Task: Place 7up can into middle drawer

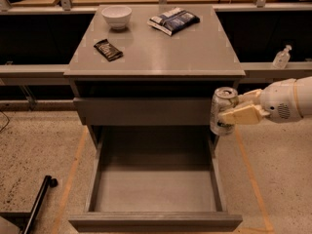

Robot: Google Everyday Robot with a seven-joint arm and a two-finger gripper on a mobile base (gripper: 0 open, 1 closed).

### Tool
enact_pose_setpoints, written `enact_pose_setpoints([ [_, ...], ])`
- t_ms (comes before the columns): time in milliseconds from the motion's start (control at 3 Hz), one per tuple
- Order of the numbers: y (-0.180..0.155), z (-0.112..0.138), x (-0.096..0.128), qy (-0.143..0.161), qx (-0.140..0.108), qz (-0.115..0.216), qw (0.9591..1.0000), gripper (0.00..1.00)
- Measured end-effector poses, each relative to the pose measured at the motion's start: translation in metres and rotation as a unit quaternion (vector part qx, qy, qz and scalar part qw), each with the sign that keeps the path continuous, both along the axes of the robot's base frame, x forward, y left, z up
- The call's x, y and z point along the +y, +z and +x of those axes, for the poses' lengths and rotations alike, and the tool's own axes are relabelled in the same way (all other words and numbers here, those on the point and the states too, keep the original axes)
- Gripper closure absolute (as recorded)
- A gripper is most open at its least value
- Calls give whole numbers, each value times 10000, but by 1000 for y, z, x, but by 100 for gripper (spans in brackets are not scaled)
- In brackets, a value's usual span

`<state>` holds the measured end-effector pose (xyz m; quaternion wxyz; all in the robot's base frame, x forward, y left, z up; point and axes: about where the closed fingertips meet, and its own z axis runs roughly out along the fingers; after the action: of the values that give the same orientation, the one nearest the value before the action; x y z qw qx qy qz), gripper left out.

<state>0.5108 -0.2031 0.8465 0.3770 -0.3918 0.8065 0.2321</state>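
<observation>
Robot test lab: grey cabinet (156, 52) on speckled floor (34, 140) with orange tape lines (73, 172), bottle (282, 57) far right; gripper (229, 107) clasps 7up can (220, 101) right of cabinet.

End effector (230, 107) with 7up can (221, 103) at cabinet's (156, 50) right side, higher than middle drawer (156, 221).
</observation>
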Motion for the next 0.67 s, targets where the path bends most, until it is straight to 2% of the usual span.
enact_pose_setpoints([
  [667, -105, -4, 29, 411, 210, 336, 9984, 100],
])
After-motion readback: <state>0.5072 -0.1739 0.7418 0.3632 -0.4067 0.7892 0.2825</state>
